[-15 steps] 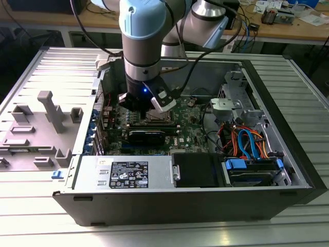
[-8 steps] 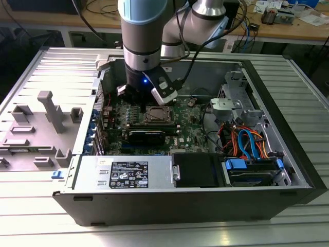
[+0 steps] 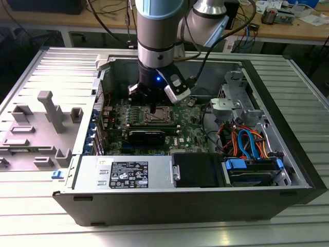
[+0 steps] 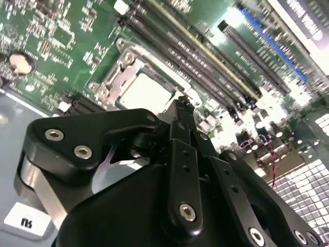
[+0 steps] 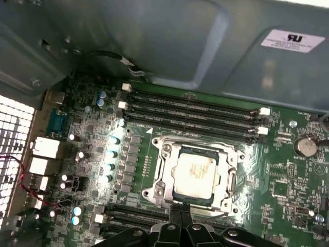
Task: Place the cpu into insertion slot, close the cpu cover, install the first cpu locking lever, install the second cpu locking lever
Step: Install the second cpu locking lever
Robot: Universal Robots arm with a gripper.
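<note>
One cpu (image 5: pixel 194 172) lies seated in the insertion slot (image 5: pixel 169 191), with the cpu cover (image 5: pixel 159 170) down around it; the gripper (image 5: pixel 181 222), jaws clenched together and empty, hovers at the socket's edge.

1. The exterior view looked down from above and in front of the open computer case (image 3: pixel 288 170), far enough back to take in the whole case and the arm (image 3: pixel 157 31) at twelve o'clock.
2. The first wrist view faced steeply down on the green board (image 5: pixel 277 175), close, with the socket (image 5: pixel 195 175) near centre and the gripper (image 5: pixel 181 226) at six o'clock.
3. The second wrist view looked along the gripper (image 4: pixel 184 103) at a slant, very close.
4. All three views shared the socket (image 4: pixel 146 90) (image 3: pixel 157 114) and the nearby long memory slots (image 5: pixel 195 110).
</note>
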